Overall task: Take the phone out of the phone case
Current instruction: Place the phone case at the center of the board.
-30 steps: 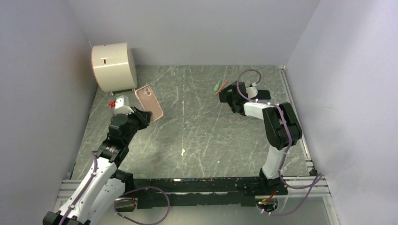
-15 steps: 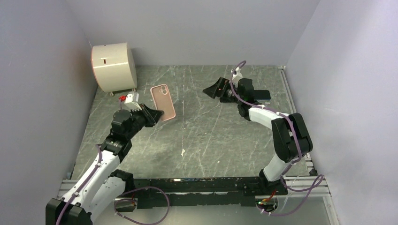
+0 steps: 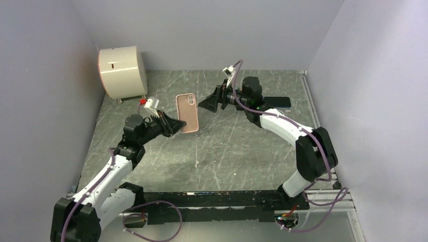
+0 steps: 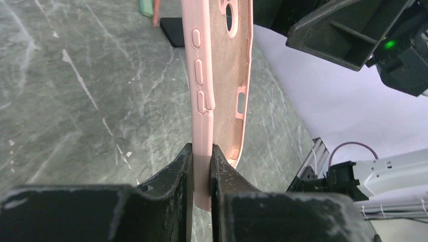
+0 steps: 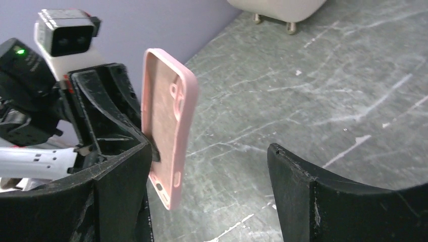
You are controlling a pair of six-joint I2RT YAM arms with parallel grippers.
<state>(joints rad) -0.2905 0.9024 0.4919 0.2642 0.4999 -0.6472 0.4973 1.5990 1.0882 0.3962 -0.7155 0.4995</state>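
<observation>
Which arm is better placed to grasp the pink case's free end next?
Right, probably: the right gripper is open and facing the pink rubbery phone case, while the left gripper is shut on its lower end.

Matt pink rubbery phone case [image 4: 217,80], marbled table [image 3: 227,146]

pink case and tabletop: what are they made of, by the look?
The pink case looks like soft silicone or TPU, matte: its side wall kinks by the buttons, near where the left gripper pinches it, and the inner face looks felt-lined. The tabletop is dark grey-green with white veins, faint sheen; stone or printed laminate, cannot tell.
</observation>
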